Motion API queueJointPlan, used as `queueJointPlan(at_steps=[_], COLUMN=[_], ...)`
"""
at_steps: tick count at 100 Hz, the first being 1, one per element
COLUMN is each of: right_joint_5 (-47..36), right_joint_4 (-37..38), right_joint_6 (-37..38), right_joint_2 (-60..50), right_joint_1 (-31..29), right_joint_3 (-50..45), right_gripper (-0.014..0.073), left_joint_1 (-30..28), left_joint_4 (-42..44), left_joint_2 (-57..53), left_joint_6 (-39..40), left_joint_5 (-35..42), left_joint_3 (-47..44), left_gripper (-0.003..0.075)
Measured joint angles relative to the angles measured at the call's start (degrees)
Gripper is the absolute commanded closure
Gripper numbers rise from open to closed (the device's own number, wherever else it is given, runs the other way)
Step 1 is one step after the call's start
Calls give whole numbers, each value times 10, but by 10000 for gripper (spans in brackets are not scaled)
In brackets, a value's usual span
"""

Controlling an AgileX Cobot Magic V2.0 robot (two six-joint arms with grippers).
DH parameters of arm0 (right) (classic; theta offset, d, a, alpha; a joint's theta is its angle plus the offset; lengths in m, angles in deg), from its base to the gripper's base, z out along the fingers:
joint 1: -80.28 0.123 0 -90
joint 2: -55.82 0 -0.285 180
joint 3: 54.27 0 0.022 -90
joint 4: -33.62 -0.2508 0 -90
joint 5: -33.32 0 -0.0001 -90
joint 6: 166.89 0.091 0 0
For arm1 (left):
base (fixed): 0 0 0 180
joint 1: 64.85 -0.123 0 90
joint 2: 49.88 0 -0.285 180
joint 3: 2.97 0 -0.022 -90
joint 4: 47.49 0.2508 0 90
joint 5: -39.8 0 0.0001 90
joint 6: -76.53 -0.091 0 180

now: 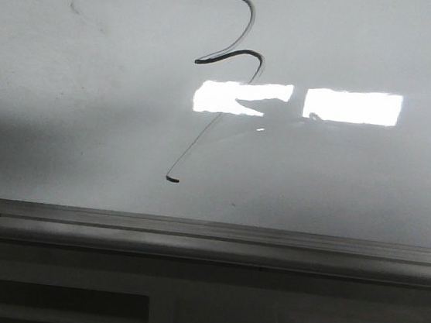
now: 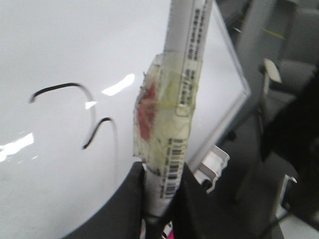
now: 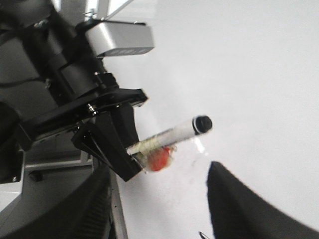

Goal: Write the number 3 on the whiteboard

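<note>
The whiteboard [image 1: 65, 113] fills the front view, and no gripper shows there. The number 3 [image 1: 239, 52] is drawn on it in thin black line: two bumps and a long faint tail ending in a small hook. It also shows in the left wrist view [image 2: 94, 133]. My left gripper [image 2: 162, 174] is shut on a white marker [image 2: 172, 124] wrapped in yellowish tape with a red patch. The marker's far end runs out of that view. In the right wrist view the left gripper [image 3: 117, 149] holds the marker [image 3: 179, 130] over the board. My right gripper [image 3: 162, 194] is open and empty.
A grey metal rail [image 1: 207, 238] runs along the board's near edge, with pale trays below it. A bright rectangular reflection [image 1: 346, 105] lies right of the 3. Beyond the board's framed edge [image 2: 232, 74] stand grey furniture and dark gear. A silver camera [image 3: 119, 37] sits on the left wrist.
</note>
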Motion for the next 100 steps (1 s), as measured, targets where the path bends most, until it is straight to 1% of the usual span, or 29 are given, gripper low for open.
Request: queueJointPlan(at_steps=[1, 2, 4, 8, 14, 25, 56, 71, 100], right_joint_5=[0, 0, 0, 0, 0, -4, -31, -34, -35], right_joint_4=[2, 3, 3, 6, 8, 10, 12, 12, 5], right_joint_6=[2, 6, 9, 15, 21, 33, 40, 43, 46], right_joint_2=[-2, -7, -11, -22, -37, -48, -47, -47, -47], right_joint_1=[-6, -9, -17, -32, -48, -65, -67, -67, -67], right_joint_3=[0, -3, -6, -14, -33, -71, -158, -171, -171], right_gripper=[472, 472, 552, 666, 654, 654, 654, 654, 654], left_joint_1=[0, 0, 0, 0, 0, -1, -1, -1, 1], left_joint_4=[-6, -9, -18, -37, -55, -73, -86, -89, -97], left_joint_2=[0, 0, 0, 4, 14, 46, 119, 142, 171], left_joint_6=[3, 5, 8, 12, 16, 12, 9, 9, 8], left_joint_5=[7, 19, 37, 62, 95, 127, 223, 240, 236], left_joint_3=[-4, -11, -21, -37, -57, -66, -66, -66, -58], left_gripper=[741, 741, 741, 741, 741, 741, 741, 741, 741])
